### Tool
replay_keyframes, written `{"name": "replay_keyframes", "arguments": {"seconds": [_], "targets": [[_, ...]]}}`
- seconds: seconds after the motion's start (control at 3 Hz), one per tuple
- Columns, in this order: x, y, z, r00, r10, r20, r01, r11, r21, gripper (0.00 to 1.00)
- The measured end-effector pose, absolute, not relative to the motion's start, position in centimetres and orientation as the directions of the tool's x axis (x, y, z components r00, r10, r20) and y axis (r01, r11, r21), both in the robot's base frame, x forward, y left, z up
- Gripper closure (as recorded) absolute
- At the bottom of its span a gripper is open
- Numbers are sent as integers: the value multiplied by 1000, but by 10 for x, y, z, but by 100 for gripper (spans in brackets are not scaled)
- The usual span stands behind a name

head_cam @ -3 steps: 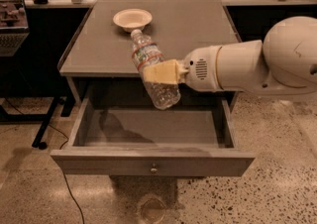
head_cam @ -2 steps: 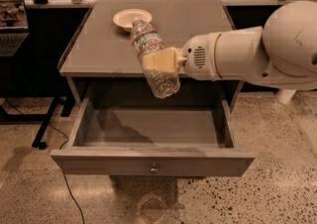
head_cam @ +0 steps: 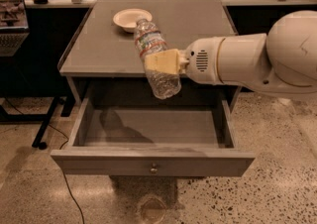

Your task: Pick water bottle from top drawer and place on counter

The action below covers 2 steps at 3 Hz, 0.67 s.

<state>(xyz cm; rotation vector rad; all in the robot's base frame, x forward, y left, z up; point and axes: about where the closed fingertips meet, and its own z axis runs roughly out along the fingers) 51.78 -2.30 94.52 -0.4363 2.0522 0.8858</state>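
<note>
the counter (head_cam: 99, 52) is seen at the back, with the top drawer (head_cam: 153, 161) pulled open below it. the water bottle (head_cam: 149, 38) is held in the air over the counter's front edge. it's tilted, cap end toward the white bowl (head_cam: 131, 19), base hung out over the drawer. the gripper (head_cam: 161, 62) is pinched around its middle from the right. guess it needs to be carried further back and stood upright.

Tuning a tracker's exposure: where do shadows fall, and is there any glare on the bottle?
Camera view: warm, dim light; a dark shadow lies in the top drawer, left; the gripper holds the water bottle by the counter front edge, no strong glare on it.
</note>
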Motion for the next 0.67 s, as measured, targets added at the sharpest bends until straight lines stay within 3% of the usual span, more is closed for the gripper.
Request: {"name": "replay_keyframes", "arguments": {"seconds": [0.67], "targets": [[537,-50,959,-537,115,-836,-527,728,438,100]]}}
